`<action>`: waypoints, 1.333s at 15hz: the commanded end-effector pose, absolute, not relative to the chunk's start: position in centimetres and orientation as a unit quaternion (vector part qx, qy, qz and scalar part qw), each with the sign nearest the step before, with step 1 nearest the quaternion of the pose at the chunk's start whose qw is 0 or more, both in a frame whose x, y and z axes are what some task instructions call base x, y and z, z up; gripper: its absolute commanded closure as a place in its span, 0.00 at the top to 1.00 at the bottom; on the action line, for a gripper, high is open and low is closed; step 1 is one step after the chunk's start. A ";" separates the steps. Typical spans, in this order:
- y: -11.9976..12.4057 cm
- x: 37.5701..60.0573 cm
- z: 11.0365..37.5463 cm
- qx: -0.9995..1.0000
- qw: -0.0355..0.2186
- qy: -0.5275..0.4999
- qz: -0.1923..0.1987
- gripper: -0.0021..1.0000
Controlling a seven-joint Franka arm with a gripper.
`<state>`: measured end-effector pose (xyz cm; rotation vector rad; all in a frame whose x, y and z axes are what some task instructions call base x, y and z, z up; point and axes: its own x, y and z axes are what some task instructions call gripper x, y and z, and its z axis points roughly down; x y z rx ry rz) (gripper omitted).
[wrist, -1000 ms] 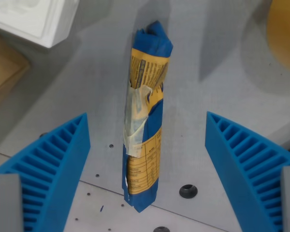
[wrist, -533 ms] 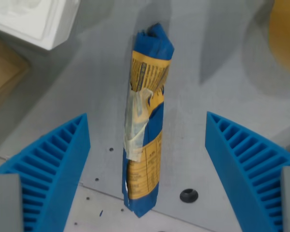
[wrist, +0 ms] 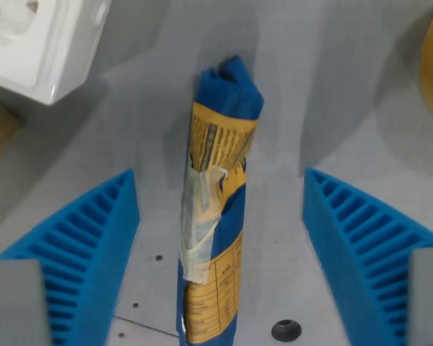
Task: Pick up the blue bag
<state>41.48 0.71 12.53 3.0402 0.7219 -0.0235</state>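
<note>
Wrist view shows the pincer [wrist: 220,252] spread wide, straddling the rolled blue bag [wrist: 215,216] on the grey bench [wrist: 310,108]; it should descend centred, then squeeze the bag's taped middle.

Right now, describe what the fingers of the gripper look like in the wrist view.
The gripper has two bright blue fingers, one at each side of the wrist view. Each is wedge-shaped, tapering to a point, with rows of parallel ribs and slots along its inner face. Plain grey blocks sit at their bases in the lower corners. No cables or markings show.
</note>
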 end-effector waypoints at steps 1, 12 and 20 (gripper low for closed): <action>0.9 40.9 12.8 0.970 0.036 0.235 0.041 0.00; 0.7 40.7 13.3 0.970 0.036 0.235 0.041 0.00; 0.3 40.2 17.3 0.971 0.033 0.237 0.024 0.00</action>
